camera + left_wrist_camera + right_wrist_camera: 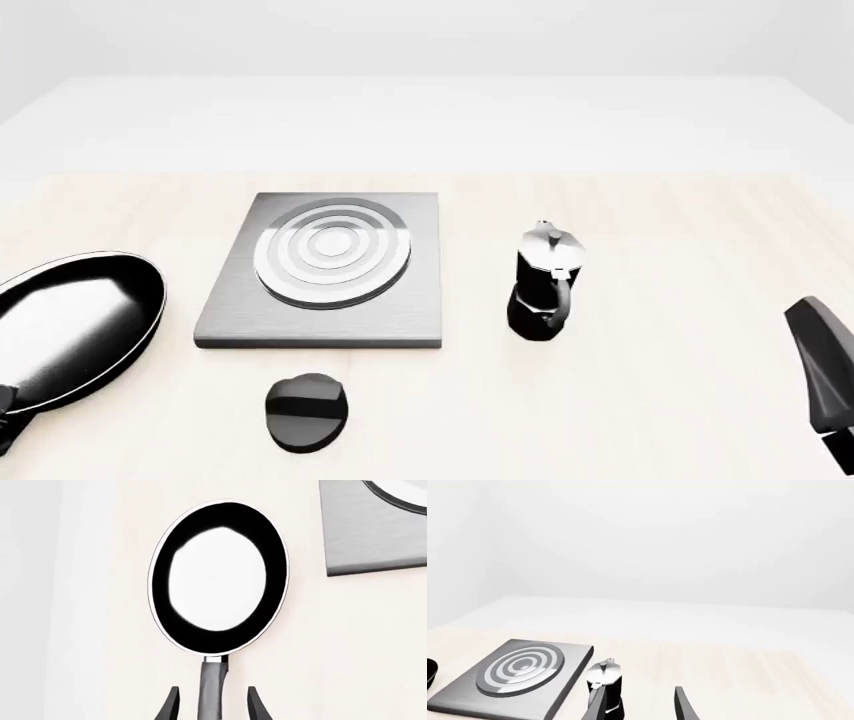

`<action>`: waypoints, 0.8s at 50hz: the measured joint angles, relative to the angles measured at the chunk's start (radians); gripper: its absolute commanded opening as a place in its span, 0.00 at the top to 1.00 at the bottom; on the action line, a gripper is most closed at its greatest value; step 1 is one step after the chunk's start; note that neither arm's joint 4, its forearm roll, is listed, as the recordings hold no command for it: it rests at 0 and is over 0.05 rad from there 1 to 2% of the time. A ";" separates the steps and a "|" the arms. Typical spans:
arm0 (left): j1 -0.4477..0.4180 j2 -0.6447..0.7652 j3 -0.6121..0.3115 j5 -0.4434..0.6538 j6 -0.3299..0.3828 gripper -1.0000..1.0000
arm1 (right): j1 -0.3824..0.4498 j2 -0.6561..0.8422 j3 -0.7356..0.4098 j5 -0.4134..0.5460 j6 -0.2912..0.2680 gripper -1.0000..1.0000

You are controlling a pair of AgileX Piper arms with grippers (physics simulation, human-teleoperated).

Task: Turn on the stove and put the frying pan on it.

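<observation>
The frying pan (74,325) lies on the table at the far left, beside the stove (327,270); it is glossy black with a thin light rim. Its long handle (212,685) runs back between the fingers of my left gripper (213,706), which is open, with a gap on each side of the handle. The stove's black oval knob (307,410) lies in front of the slab. My right gripper (639,707) is open and empty at the table's right side, well away from the stove (520,677).
A black-and-silver moka pot (547,285) stands upright just right of the stove, between it and my right arm (821,370). In the right wrist view the moka pot (606,682) sits partly behind one finger.
</observation>
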 measured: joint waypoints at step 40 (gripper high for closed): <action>0.119 0.341 0.155 -0.411 0.087 0.00 | -0.002 0.000 0.005 -0.004 0.008 0.00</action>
